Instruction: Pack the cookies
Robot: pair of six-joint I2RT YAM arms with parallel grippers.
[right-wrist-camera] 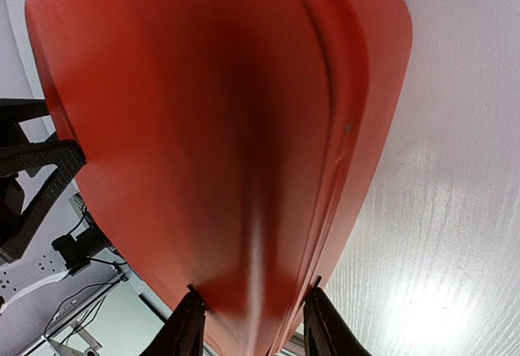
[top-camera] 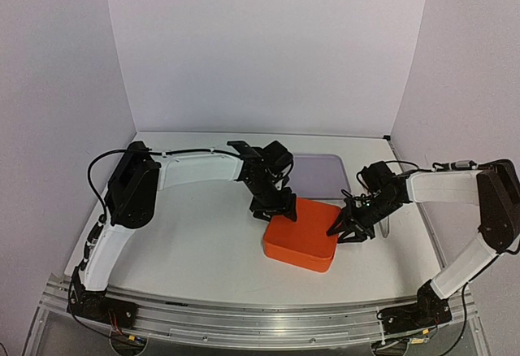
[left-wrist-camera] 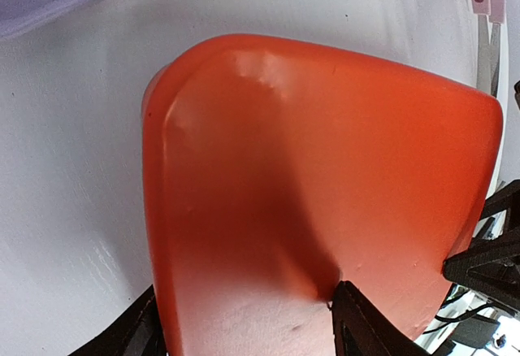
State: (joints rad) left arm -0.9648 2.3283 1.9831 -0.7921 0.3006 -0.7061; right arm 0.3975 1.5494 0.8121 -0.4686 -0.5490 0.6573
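**Clerk:** Entry one, the cookies. Handling?

**Checker:** None shows in any view, so this is judgement only. Small baked discs should be light, stiff and brittle, and they crumble if squeezed. Take one across its edge with a gentle pinch. They are most likely inside the orange box (top-camera: 301,240), whose smooth top shows no opening.

**Clerk:** Entry two, the box itself?

**Checker:** Probably thin moulded plastic: light, slick, and a little springy in the top panel. Hold it by the rim or a corner, where it is stiffest. It rests flat on the white worktop (top-camera: 203,242).

**Clerk:** Positions, nearest first, all taken from the box.

**Checker:** The right gripper (top-camera: 345,230) is at the box's right edge. Its fingers (right-wrist-camera: 188,323) are set close together on either side of the rim and appear to touch both faces, so it seems to be pinching the rim. Anything inside the box would lie just past those fingertips.

**Clerk:** And further back?

**Checker:** The left gripper (top-camera: 275,210) is at the box's far left corner. It is spread wide, with one finger outside the side wall and the other fingertip (left-wrist-camera: 349,307) on the top panel. I cannot tell whether it is pressing down.

**Clerk:** Beyond that?

**Checker:** A pale tray (top-camera: 317,173) lies flat behind the box, just past its far edge. No cookies can be made out on it.
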